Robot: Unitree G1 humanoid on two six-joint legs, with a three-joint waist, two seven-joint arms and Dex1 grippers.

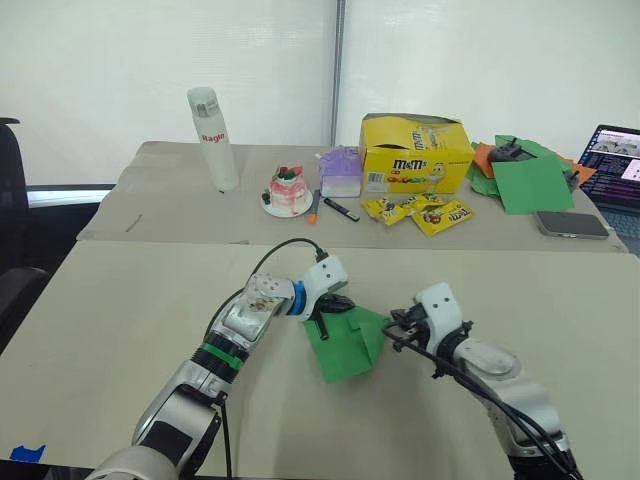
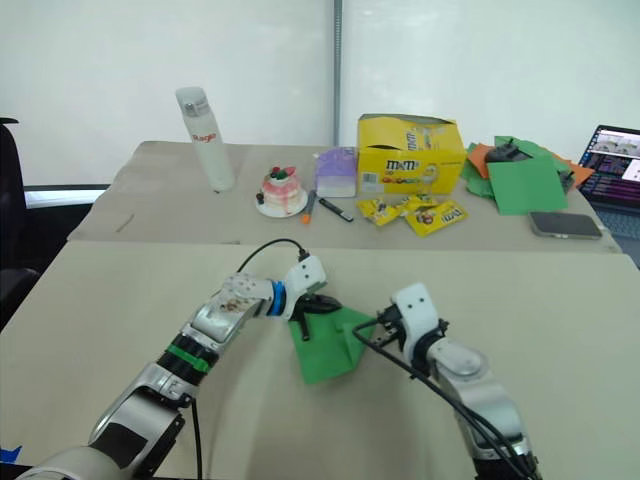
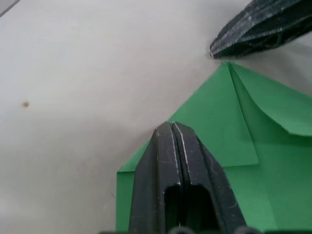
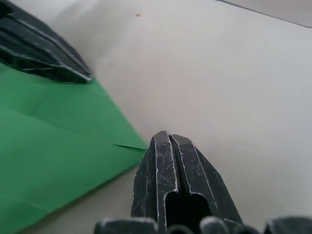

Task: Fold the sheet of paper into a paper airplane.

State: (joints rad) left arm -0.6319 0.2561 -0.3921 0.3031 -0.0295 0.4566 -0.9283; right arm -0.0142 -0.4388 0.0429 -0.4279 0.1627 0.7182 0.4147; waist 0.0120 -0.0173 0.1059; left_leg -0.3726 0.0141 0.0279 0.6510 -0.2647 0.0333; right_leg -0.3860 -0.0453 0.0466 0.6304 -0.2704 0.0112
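Two grippers are set at the sheet of paper — an early corner fold is judged to be in hand

The sheet lies flat on the near bench, two corners already turned over into slanted flaps that meet at a point. The left gripper is pressed down on the paper by its far left edge, its jaws pressed together on nothing; the right gripper is held just beside the sheet's right corner, its jaws likewise closed and empty. One flap is judged not yet fully creased — next, the fold line would need to be pressed flat while the sheet is pinned against sliding
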